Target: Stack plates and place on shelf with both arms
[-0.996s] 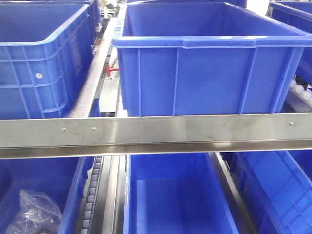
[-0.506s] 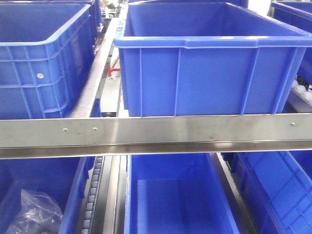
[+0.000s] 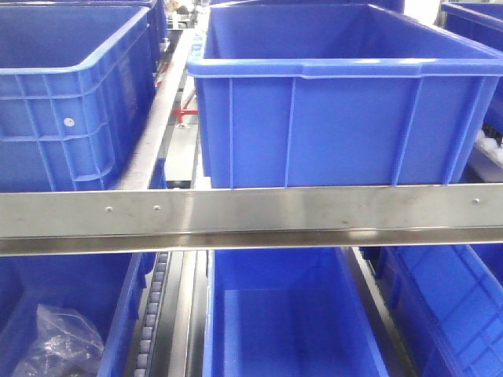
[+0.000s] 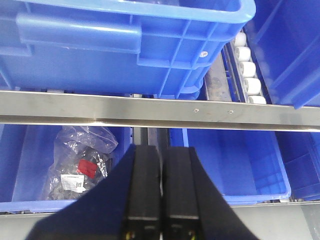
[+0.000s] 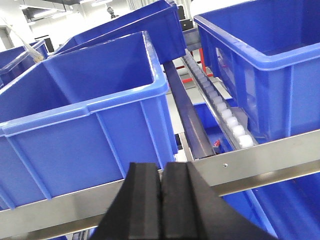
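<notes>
Front view: a steel rail [image 3: 251, 218] crosses a rack of blue bins, the centre bin [image 3: 338, 102] sitting just above it at 12 o'clock. No plates show in any view, so where they are cannot be told. The left gripper [image 4: 161, 200], at 6 o'clock in its wrist view, is pressed together and empty; a bagged part [image 4: 80, 167] lies in a lower bin at 9 o'clock. The right gripper [image 5: 162, 200] is likewise closed on nothing. Both seem idle, facing the rack.
</notes>
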